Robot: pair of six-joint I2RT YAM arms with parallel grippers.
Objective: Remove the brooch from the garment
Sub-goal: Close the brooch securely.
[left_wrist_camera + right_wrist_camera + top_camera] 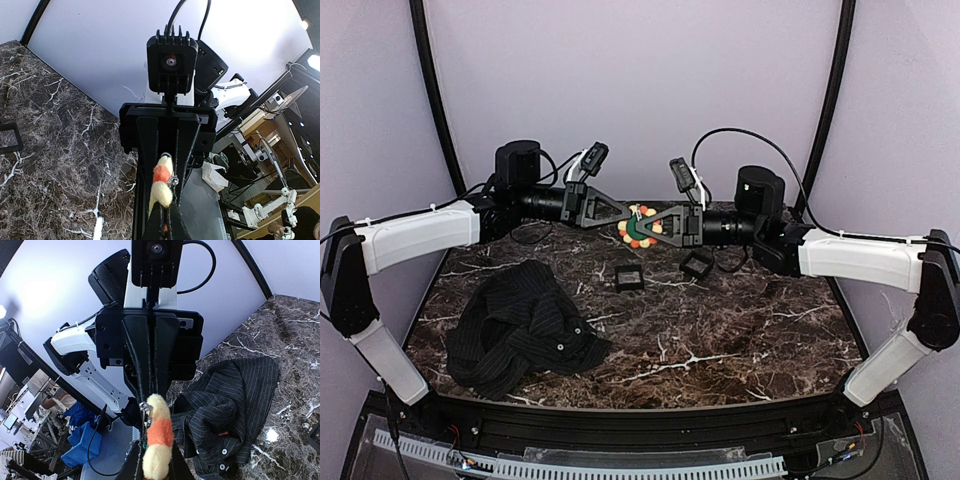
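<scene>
The brooch [640, 229] hangs in the air at the upper centre of the top view, above the dark veined marble table [740, 320]. It is round, with orange and cream petals and some green. The left gripper [628, 221] and the right gripper [654, 228] meet there, both black and triangular, and both jaws are clenched on its edges. The wrist views show it edge-on, with a fuzzy, felt-like texture. The garment [525, 330], black cloth with pale pinstripes, lies crumpled at the lower left. Its small buttons are clearest in the right wrist view.
</scene>
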